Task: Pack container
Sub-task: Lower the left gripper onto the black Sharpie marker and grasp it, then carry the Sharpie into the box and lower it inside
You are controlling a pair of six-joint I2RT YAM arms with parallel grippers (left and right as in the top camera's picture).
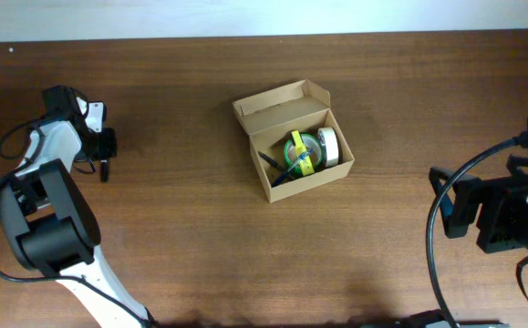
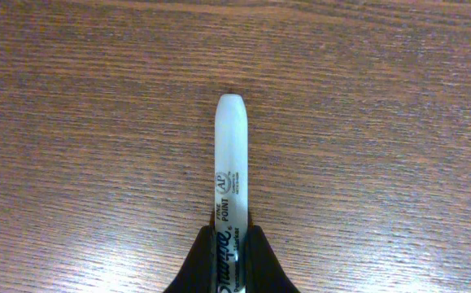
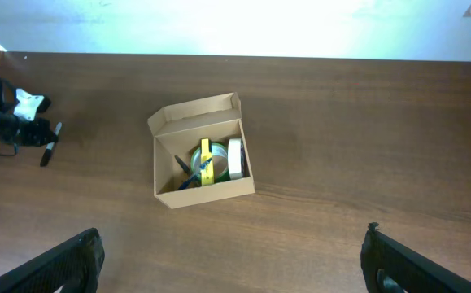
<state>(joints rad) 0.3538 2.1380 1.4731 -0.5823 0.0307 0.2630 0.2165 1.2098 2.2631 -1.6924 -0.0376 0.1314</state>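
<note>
The left hand (image 2: pixel 233 238) pinches a marker (image 2: pixel 232 155), rounded end forward, apparently to carry it to the open container (image 1: pixel 282 102) centred on the table (image 1: pixel 172 228), already holding tape rolls (image 1: pixel 327 146), while the right hand (image 3: pixel 231 244) stands wide, empty.

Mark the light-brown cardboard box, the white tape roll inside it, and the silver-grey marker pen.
light-brown cardboard box (image 1: pixel 280 100), overhead view, on its open flap lid.
white tape roll (image 1: pixel 327 146), overhead view, on its outer band.
silver-grey marker pen (image 2: pixel 231 146), left wrist view, on its barrel.
</note>
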